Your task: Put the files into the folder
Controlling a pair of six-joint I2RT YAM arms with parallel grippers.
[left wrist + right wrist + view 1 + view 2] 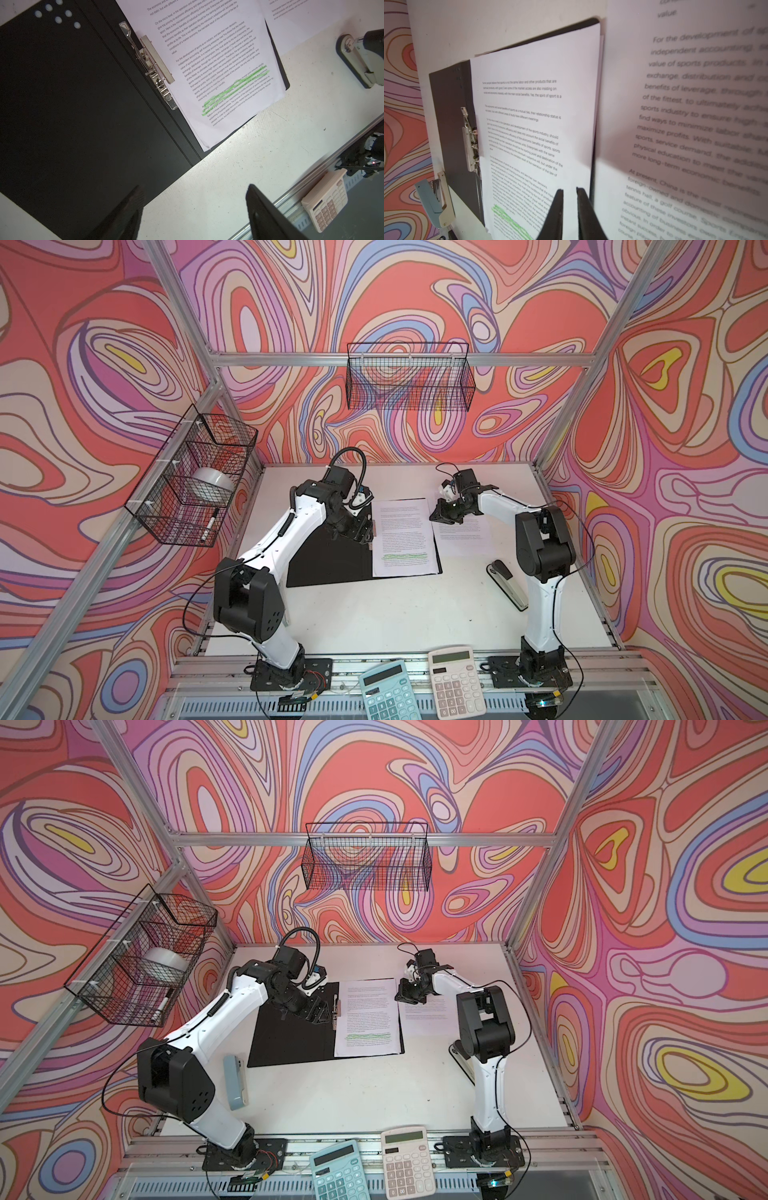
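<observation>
The folder (pixel 316 560) (pixel 282 1040) lies open on the table, black inside up. Its metal clip (pixel 155 62) (pixel 470 145) sits at the spine. Files (pixel 405 535) (pixel 368 1015) (pixel 218 62) (pixel 533 124) with green highlighted lines rest on its right half. A further sheet (pixel 461 535) (pixel 424 1015) (pixel 685 104) lies on the table just right of the folder. My left gripper (pixel 357 533) (pixel 320 1013) (pixel 195 187) hangs open and empty over the folder's left half beside the clip. My right gripper (pixel 440 514) (pixel 405 994) (pixel 569 189) hovers by the loose sheet's far left corner, jaws a narrow gap apart, empty.
A black stapler (pixel 507 585) (pixel 357 60) lies right of the loose sheet, a light-blue stapler (pixel 235 1081) (pixel 433 203) left of the folder. Two calculators (pixel 386 691) (pixel 455 680) rest on the front rail. Wire baskets (pixel 195 477) (pixel 409 381) hang on the left and back walls.
</observation>
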